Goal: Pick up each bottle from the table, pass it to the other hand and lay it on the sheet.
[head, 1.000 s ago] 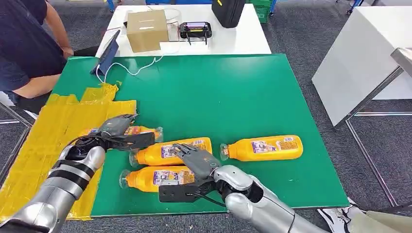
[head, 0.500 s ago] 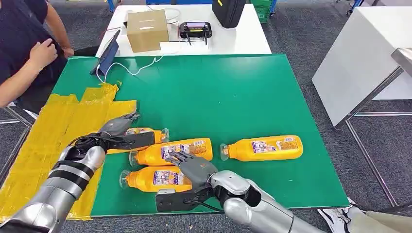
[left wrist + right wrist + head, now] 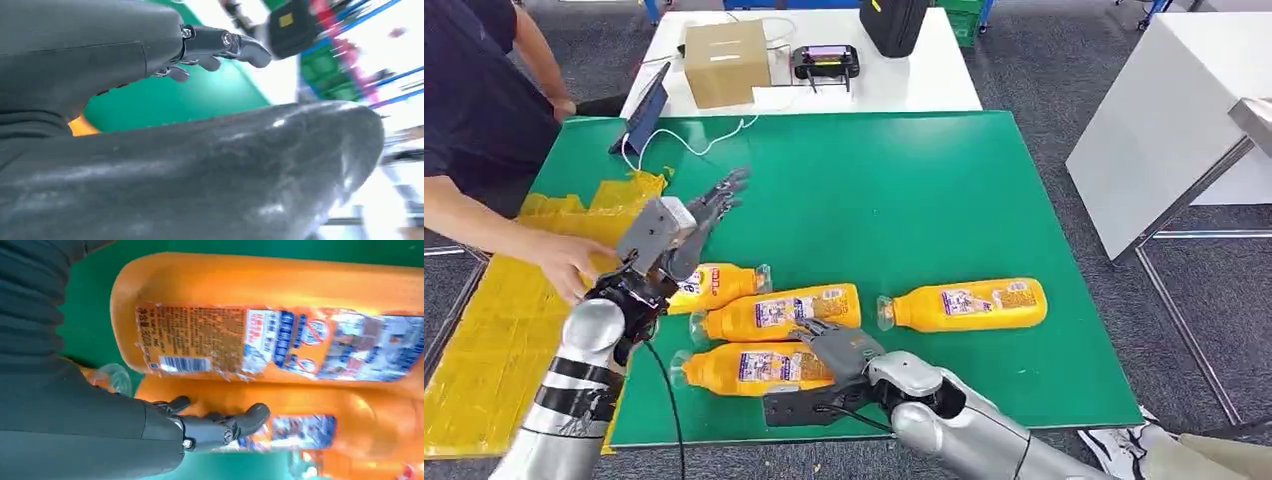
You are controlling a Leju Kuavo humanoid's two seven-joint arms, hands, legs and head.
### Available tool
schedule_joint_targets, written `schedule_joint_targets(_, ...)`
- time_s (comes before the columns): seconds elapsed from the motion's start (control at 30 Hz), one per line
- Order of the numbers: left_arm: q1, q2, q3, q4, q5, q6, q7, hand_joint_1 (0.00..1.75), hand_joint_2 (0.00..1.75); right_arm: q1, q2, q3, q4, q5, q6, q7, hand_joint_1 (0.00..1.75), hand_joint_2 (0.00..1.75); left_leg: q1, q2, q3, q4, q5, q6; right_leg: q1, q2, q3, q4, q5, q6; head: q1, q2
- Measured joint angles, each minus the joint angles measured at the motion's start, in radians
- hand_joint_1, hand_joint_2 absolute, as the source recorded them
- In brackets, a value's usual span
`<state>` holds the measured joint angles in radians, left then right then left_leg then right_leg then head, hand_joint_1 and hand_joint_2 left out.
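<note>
Several orange bottles with clear caps lie on the green mat (image 3: 904, 200). One bottle (image 3: 719, 283) lies beside the edge of the yellow sheet (image 3: 494, 340). My left hand (image 3: 679, 228) is raised above it, fingers (image 3: 220, 42) spread and holding nothing. Two more bottles lie side by side, the middle one (image 3: 779, 310) and the nearest one (image 3: 749, 368). My right hand (image 3: 844, 350) hovers open over the nearest bottle's base end, its fingers (image 3: 225, 426) spread above the labels of the nearest bottle (image 3: 280, 325) and its neighbour (image 3: 325, 425). Another bottle (image 3: 964, 304) lies apart to the right.
A person's hand (image 3: 564, 262) reaches across the yellow sheet to my left wrist. A tablet (image 3: 646, 110) with a white cable stands at the mat's far left corner. Behind it, a white table (image 3: 904, 85) carries a cardboard box (image 3: 727, 62) and a black controller (image 3: 826, 60).
My left hand has moved up from over the bottle by the sheet and risen with fingers spread. A person's hand has reached in over the sheet. My right hand shifted slightly over the nearest bottle.
</note>
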<state>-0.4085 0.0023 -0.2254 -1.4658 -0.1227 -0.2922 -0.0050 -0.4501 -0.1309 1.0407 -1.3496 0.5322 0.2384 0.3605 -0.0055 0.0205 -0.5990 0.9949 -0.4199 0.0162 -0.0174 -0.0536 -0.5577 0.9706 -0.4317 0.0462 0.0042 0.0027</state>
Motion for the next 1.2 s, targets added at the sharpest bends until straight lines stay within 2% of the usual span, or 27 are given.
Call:
schedule_joint_targets(0.13,0.027,-0.021,0.003,-0.098,0.054,-0.013,-0.006,0.00,0.00,-0.020,-0.003,0.014,0.073,0.011,-0.012,-0.048,0.00,1.75,0.001,-0.001,0.001,0.000,0.000,0.000,0.000,-0.001,0.000,0.000,0.000,0.000,0.000,0.000)
schedule_joint_targets(0.17,0.027,-0.029,0.000,-0.113,0.065,-0.014,0.015,0.00,0.00,-0.028,0.002,0.023,0.095,0.013,-0.005,-0.059,0.24,1.75,0.001,0.000,0.001,0.000,0.001,-0.001,0.000,-0.001,0.000,0.000,0.000,0.000,0.000,0.000)
schedule_joint_targets(0.2,0.026,-0.042,-0.007,-0.133,0.077,-0.013,0.036,0.00,0.00,-0.035,0.010,0.026,0.116,0.012,0.002,-0.066,0.65,1.75,0.001,0.000,0.001,0.000,0.001,-0.001,0.000,-0.001,0.000,0.000,0.000,0.000,0.000,0.000)
schedule_joint_targets(0.37,0.025,-0.057,-0.039,-0.171,0.104,-0.002,0.014,0.00,0.00,-0.083,0.039,0.050,0.265,-0.022,0.051,-0.194,0.65,1.75,0.000,0.003,0.003,0.000,0.001,0.000,0.000,0.001,0.001,0.000,0.003,-0.002,0.000,0.000)
schedule_joint_targets(0.4,0.025,-0.060,-0.043,-0.175,0.104,-0.002,0.011,0.00,0.00,-0.094,0.045,0.053,0.288,-0.025,0.059,-0.206,1.48,1.75,0.000,0.004,0.004,0.000,0.001,0.000,0.000,0.001,0.001,0.000,0.003,-0.002,0.000,0.000)
schedule_joint_targets(0.47,0.022,-0.063,-0.055,-0.177,0.106,-0.002,0.010,0.00,0.00,-0.112,0.059,0.060,0.327,-0.027,0.066,-0.216,1.75,1.75,0.000,0.004,0.005,0.000,0.001,0.000,0.000,0.002,0.003,0.000,0.003,-0.002,0.000,0.000)
schedule_joint_targets(0.67,0.012,-0.072,-0.069,-0.181,0.117,0.006,0.000,0.00,0.00,-0.169,0.104,0.091,0.415,-0.047,0.141,-0.258,1.75,1.75,0.001,0.011,0.009,0.000,0.001,-0.001,0.001,0.007,0.003,0.000,0.004,-0.005,0.000,0.000)
schedule_joint_targets(0.83,-0.003,-0.085,-0.082,-0.181,0.124,0.017,0.000,0.00,0.00,-0.192,0.151,0.110,0.477,-0.052,0.154,-0.276,1.75,1.75,0.002,0.012,0.011,0.000,0.001,-0.001,0.002,0.008,0.005,0.000,0.005,-0.005,0.000,0.000)
schedule_joint_targets(1.0,0.013,-0.131,-0.083,-0.197,0.087,0.092,0.008,0.00,0.00,-0.206,0.172,0.124,0.511,-0.074,0.158,-0.277,1.75,1.75,0.002,0.012,0.012,0.000,0.001,-0.001,0.002,0.008,0.006,0.000,0.005,-0.005,0.000,0.000)
schedule_joint_targets(1.1,0.027,-0.143,-0.069,-0.215,0.041,0.249,0.002,0.00,0.00,-0.182,0.161,0.116,0.511,-0.129,0.053,-0.229,1.75,1.75,0.002,0.011,0.013,0.000,0.001,-0.001,0.002,0.008,0.007,0.000,0.005,-0.005,0.000,0.000)
schedule_joint_targets(1.2,0.059,-0.142,-0.013,-0.242,0.072,0.461,-0.054,0.00,0.00,-0.106,0.115,0.066,0.454,-0.221,-0.141,-0.224,1.75,1.75,0.002,0.008,0.012,-0.001,0.002,-0.001,0.002,0.006,0.007,0.000,0.005,-0.005,0.000,0.000)
